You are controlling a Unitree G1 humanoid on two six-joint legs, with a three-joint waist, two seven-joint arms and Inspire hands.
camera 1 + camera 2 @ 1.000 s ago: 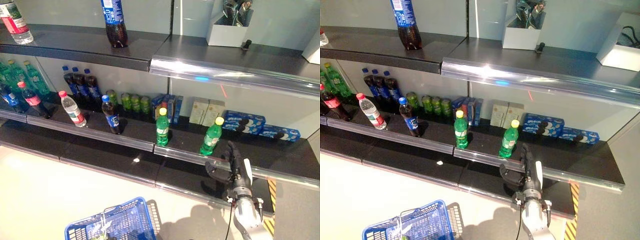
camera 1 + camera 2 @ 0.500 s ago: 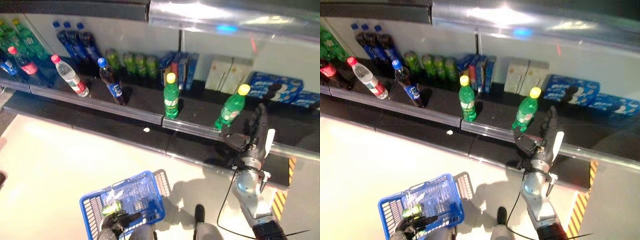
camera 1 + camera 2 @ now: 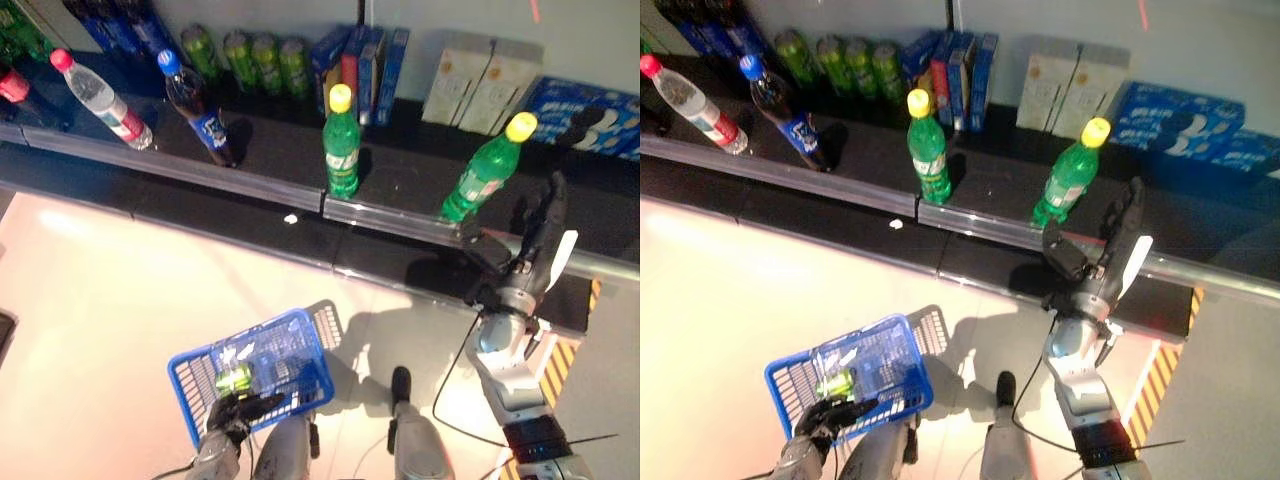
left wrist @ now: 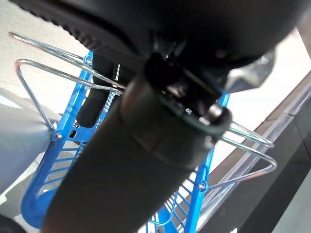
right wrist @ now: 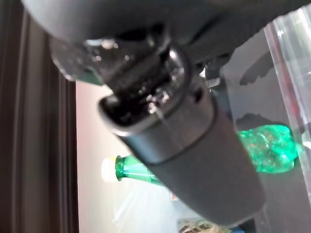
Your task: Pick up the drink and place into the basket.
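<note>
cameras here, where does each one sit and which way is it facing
Left and right eye views: on the head, looking down at the shelf, both arms showing.
Left wrist view: on the left arm, left robot hand curled on the blue basket handle.
Right wrist view: on the right arm, along the right robot hand.
Shared: right green bottle.

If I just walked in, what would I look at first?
Probably the two green bottles with yellow caps standing at the front of the dark shelf. The robot's right hand, fingers straight, reaches up just right of the nearer one. Down low, its left hand holds a bright blue basket.
</note>
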